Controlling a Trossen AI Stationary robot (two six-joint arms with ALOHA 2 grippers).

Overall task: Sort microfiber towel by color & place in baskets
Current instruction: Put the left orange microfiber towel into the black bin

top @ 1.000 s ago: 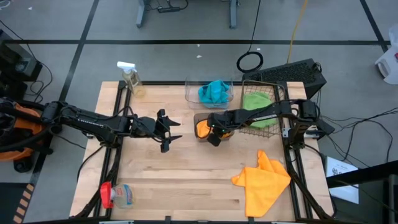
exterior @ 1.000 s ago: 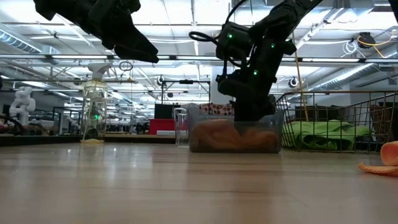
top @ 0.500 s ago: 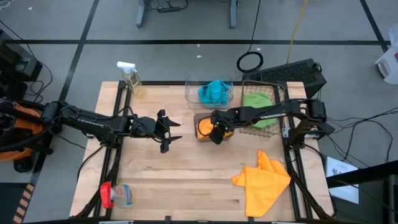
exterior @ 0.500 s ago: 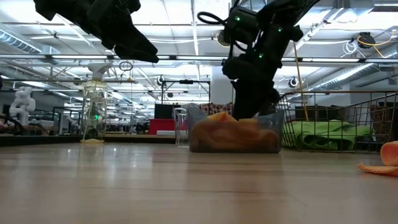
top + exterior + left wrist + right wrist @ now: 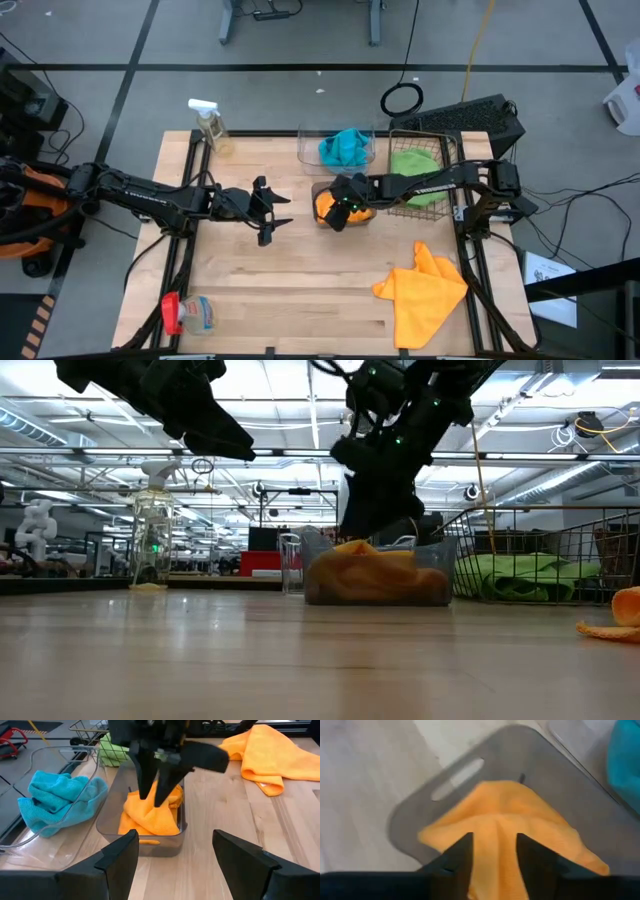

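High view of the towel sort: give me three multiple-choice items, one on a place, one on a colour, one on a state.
1. Where does the loose orange towel lie?
A. in the clear tub
B. on the table
C. on the floor

2. What colour is the towel in the wire-mesh basket?
A. green
B. turquoise
C. orange

3. How is the left gripper?
A. shut on a towel
B. inside a tub
C. open and empty

Answers:
1 B, the loose orange towel is spread on the table, on the right arm's side.
2 A, the wire-mesh basket holds a green towel.
3 C, the left gripper hangs over bare wood, fingers apart.
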